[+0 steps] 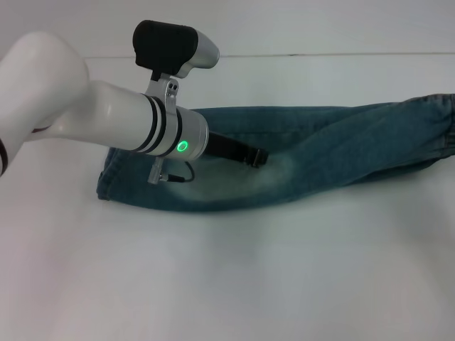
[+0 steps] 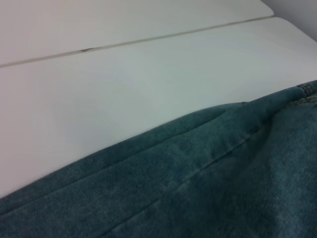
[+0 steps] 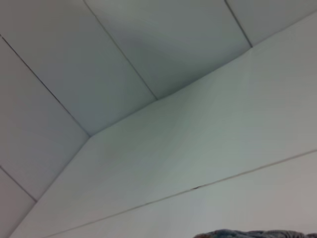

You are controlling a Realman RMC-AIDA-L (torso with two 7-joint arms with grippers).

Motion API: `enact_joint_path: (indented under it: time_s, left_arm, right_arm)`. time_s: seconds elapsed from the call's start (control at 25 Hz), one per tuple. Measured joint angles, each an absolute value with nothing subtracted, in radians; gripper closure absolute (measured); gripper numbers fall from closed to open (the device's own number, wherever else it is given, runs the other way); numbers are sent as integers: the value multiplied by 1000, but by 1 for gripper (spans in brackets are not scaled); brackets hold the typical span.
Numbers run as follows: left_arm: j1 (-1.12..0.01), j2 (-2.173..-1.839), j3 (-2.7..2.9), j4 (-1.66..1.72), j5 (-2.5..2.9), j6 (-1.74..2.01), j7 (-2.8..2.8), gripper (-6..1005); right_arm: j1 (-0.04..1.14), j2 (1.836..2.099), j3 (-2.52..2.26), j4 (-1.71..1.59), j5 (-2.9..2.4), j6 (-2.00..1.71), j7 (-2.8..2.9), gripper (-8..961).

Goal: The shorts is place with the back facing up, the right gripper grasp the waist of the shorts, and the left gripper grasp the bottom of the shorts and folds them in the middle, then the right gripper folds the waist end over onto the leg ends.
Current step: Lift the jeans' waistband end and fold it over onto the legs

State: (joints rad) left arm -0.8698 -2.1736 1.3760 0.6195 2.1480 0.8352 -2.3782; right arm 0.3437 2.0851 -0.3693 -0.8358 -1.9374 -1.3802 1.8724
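Hovering my left gripper [image 1: 257, 157] over the shorts [image 1: 306, 160], already folded lengthwise; long axis runs left-right; waist [image 1: 437, 128] lies far right; fingers partly open and closing; right gripper unseen.

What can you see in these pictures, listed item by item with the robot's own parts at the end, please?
shorts: one, faded blue denim, folded lengthwise into a long strip across the table.
table: one, white, under the shorts, with a thin seam along its far part.
left gripper: one, black, low over the middle of the shorts, on a silver-white arm with a green light ring.
right gripper: not visible in any view; its wrist camera shows mostly pale panels and only a sliver of denim.
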Motion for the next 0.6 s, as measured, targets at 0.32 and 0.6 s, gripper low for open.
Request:
enact_joint_path:
  time_s: [0.32, 0.6]
  left_arm:
    - [-873, -2174, 1407, 611, 2100, 809, -2370, 946]
    - [-889, -2175, 1532, 562, 1981, 734, -2367, 962]
  right_arm:
    - [353, 2086, -387, -885, -1934, -1410, 1909, 877]
    - [368, 2086, -390, -922, -1933, -1433, 1932, 873]
